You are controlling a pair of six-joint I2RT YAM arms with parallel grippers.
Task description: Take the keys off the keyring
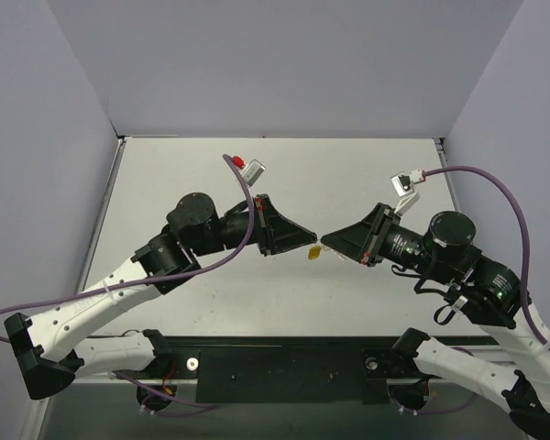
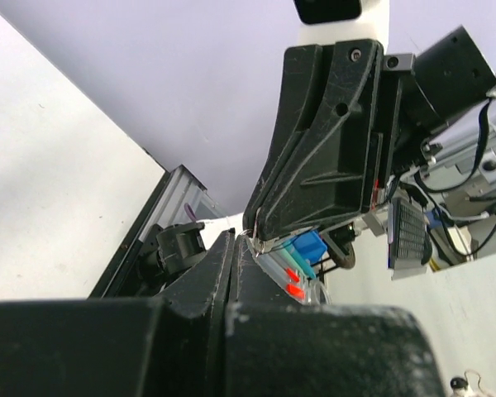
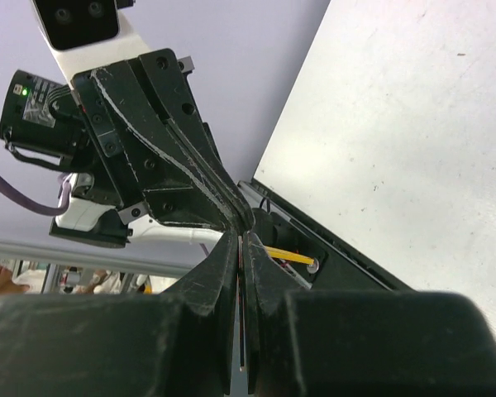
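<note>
My left gripper [image 1: 315, 240] and right gripper [image 1: 325, 240] are both clamped tight, tip to tip above the worktop [image 1: 348, 183]. The yellow-orange keyring [image 1: 313, 253] dangles right there, but I can't tell which one grips it.

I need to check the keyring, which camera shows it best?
Top external: the yellow keyring shows plainly between the left pincer and right pincer. Both wrist views show mostly black fingers, the keyring's yellow tag showing only at the fingertips in the right one.

The left jaws reach in from the left and the right jaws from the right, meeting tip to tip over the middle of the surface [image 1: 202, 183]. The keyring [image 1: 313, 252] sits just below that meeting point, at the left jaws' tip.
</note>
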